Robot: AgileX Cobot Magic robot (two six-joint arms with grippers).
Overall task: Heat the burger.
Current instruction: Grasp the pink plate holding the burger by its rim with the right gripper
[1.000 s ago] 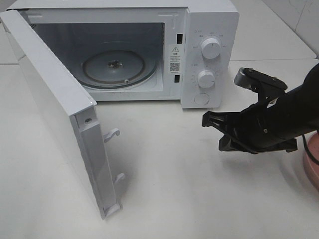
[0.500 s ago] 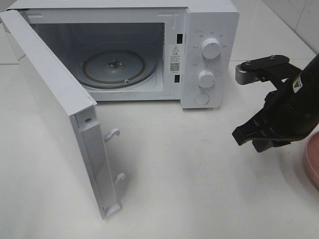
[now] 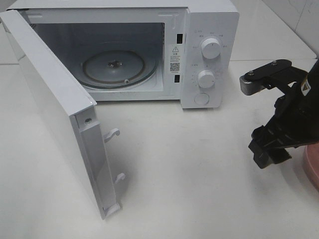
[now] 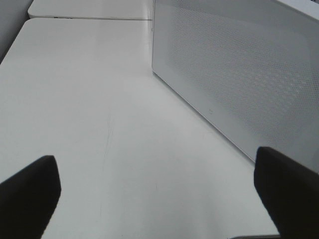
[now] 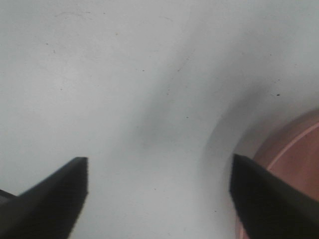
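High camera: the microwave stands with its door wide open, showing the glass turntable. The right gripper hangs over the desk, just beside the pink plate. The burger is out of sight in every view.

Left wrist: the left gripper has its fingers spread, near a perforated white panel.

Right wrist: fingers spread wide – the plate's rim lies beside one.

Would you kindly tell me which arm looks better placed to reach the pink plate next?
Right, most likely. The right gripper hangs open just beside the pink plate, while the left gripper, also open, faces the outside of the open microwave door, far from the plate.
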